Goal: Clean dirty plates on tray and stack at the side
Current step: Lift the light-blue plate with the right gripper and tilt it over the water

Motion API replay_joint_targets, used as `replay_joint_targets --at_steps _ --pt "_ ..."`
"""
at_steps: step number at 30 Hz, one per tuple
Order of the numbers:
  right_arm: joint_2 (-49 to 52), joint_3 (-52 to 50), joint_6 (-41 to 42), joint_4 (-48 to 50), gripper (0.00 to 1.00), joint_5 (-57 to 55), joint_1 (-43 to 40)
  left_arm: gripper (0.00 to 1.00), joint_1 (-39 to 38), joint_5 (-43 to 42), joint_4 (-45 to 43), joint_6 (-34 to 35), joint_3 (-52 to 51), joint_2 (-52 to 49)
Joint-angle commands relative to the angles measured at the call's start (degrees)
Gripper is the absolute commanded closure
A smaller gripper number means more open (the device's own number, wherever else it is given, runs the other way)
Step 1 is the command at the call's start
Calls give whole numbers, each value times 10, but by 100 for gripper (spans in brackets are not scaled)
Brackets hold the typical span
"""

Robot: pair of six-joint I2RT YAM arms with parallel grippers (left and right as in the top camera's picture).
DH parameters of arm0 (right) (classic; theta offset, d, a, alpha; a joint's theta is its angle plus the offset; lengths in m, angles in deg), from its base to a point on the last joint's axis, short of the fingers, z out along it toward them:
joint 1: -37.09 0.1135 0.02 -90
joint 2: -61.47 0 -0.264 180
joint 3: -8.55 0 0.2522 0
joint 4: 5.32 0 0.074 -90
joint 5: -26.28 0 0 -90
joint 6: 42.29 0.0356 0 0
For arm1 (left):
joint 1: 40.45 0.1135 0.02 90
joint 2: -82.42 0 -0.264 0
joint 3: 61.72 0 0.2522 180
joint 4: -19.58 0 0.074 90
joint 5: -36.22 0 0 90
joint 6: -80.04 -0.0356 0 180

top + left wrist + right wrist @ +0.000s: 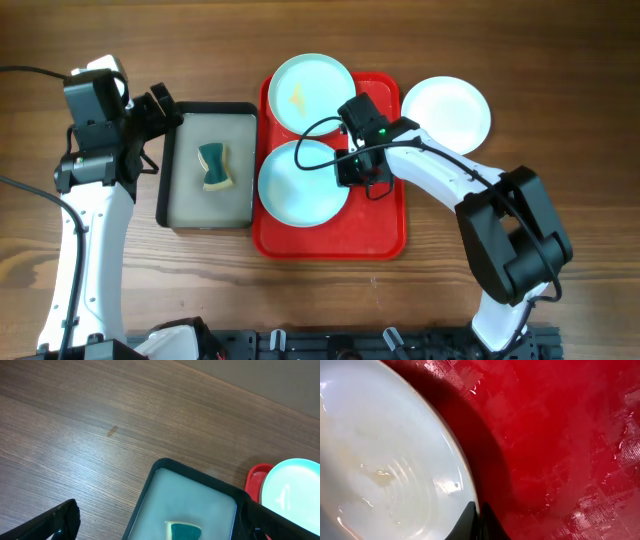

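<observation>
Overhead: the red tray [380,230] lies mid-tabletop, carrying a far mint plate [310,90] and a near mint plate [300,185]. A white plate [447,110] rests on the tabletop toward the right edge.

Left wrist: the left claw [158,130] gapes wide over the black tray [150,485].

Right wrist: the right claw [476,519] is pinched onto the near mint plate's rim.

No readable text, labels, brands or nos. in any view – none seen on plates [311,82], tray [385,235] or sponge [214,166]
</observation>
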Motion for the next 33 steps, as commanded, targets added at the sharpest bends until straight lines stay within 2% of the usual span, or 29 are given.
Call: replay_joint_targets --at_steps 1,8,14,21,28,33 --pt "-20 1 -13 -38 96 -12 -7 0 3 3 -1 5 3 -2" --pt "-157 5 -7 -90 96 -22 -16 0 3 3 -1 5 3 -2" --pt "-179 5 24 -49 96 -39 -15 0 3 3 -1 5 3 -2" --pt "-160 5 82 108 96 -119 47 0 3 3 -1 5 3 -2" --pt "-70 5 81 269 96 -235 125 0 3 3 -1 5 3 -2" --pt "-36 5 69 361 96 -251 141 0 3 3 -1 5 3 -2"
